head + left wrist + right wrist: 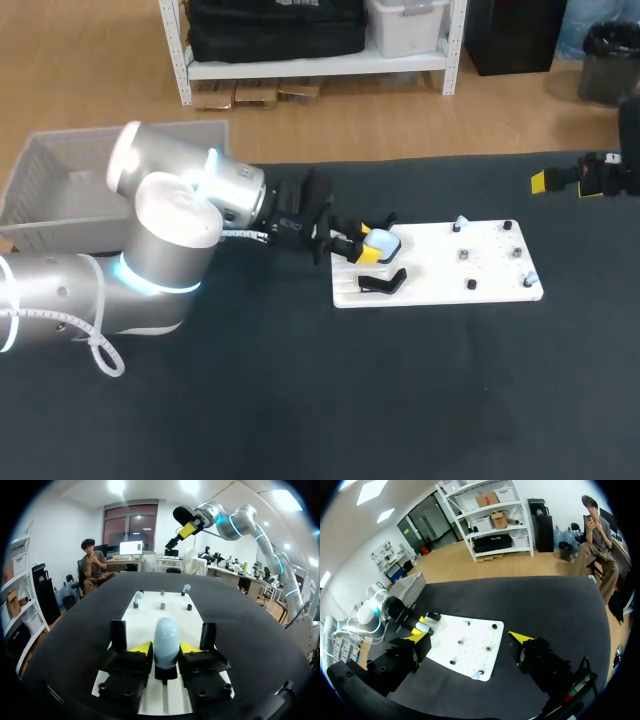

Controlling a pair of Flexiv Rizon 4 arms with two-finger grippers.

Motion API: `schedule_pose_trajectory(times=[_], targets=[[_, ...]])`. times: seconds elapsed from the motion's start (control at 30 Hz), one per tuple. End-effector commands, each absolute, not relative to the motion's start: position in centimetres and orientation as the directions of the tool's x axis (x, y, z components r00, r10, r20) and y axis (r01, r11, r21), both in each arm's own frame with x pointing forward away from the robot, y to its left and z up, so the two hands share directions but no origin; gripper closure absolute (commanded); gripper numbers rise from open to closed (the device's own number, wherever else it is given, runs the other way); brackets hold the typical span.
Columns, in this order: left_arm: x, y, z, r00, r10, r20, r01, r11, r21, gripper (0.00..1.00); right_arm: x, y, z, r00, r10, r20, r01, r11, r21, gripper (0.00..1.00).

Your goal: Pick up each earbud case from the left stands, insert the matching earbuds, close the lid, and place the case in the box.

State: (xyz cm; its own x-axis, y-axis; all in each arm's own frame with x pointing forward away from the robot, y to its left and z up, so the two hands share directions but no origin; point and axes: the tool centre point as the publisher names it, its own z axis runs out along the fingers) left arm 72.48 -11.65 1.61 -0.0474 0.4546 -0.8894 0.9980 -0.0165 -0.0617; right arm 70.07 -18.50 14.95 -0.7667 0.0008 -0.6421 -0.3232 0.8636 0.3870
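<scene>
A pale blue earbud case [381,240] stands on a black stand at the left end of the white board [470,262]. My left gripper [366,247] is around it; in the left wrist view both yellow tips press the sides of the case [166,641], so the left gripper [165,649] is shut on it. A second black stand [381,282] beside it is bare. Two pale blue earbuds [460,222] [531,279] sit on pegs further right. My right gripper [556,181] hangs open high over the table's far right, with nothing between its fingers [420,636].
The grey box [60,185] sits off the table's back left corner, behind my left arm. Small dark pegs [465,255] dot the board's right half. The board [465,647] lies below and ahead of the right gripper [470,639].
</scene>
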Motion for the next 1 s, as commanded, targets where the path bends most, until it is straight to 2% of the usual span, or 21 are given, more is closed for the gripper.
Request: schedule_pose_trajectory(times=[0.03,0.1,0.73,1.0], targets=[[72.2,-11.8,1.4,-0.046,0.448,-0.893,0.998,-0.009,-0.056,0.87,70.1,-18.6,14.9,-0.767,0.0,-0.642,-0.325,0.863,0.388,0.0],[72.1,-11.8,1.5,-0.048,0.447,-0.893,0.998,-0.008,-0.057,1.0,70.1,-18.6,14.9,-0.767,0.0,-0.642,-0.325,0.863,0.388,0.0],[70.5,-11.4,10.5,0.013,0.21,-0.978,1.0,0.017,0.017,1.0,70.1,-18.6,14.9,-0.767,0.0,-0.642,-0.325,0.863,0.388,0.0],[70.4,-11.4,11.2,0.018,0.196,-0.98,1.0,0.002,0.019,1.0,70.1,-18.6,14.9,-0.767,0.0,-0.642,-0.325,0.863,0.388,0.0]])
